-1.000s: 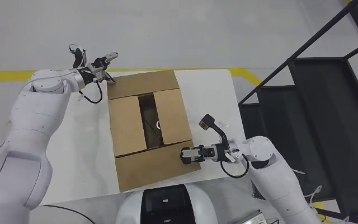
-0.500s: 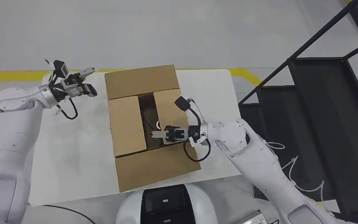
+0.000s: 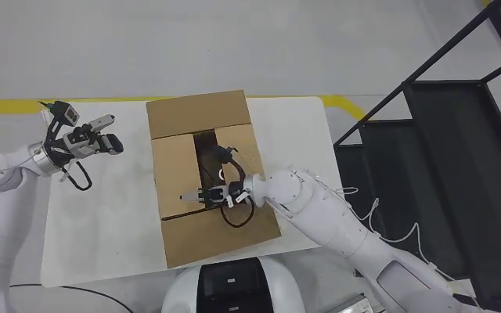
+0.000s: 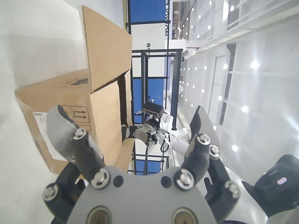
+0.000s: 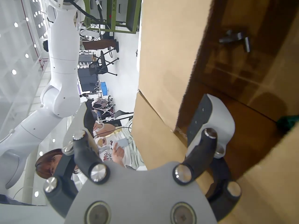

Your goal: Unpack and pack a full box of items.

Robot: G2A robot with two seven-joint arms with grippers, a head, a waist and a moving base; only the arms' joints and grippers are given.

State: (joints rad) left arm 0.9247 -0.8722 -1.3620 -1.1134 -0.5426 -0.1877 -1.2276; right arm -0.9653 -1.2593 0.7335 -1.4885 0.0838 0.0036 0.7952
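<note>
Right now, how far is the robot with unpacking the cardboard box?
Done: two outer flaps of the brown cardboard box are open. In hand: the open right claw straddles the edge of an inner flap; the left claw hovers open beside the box. Left: opening both inner flaps, taking the items out, repacking.

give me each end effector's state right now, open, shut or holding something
Left end effector: open, holding nothing, beside the cardboard box.
Right end effector: open, fingers either side of a box flap edge, not closed on it.
</note>
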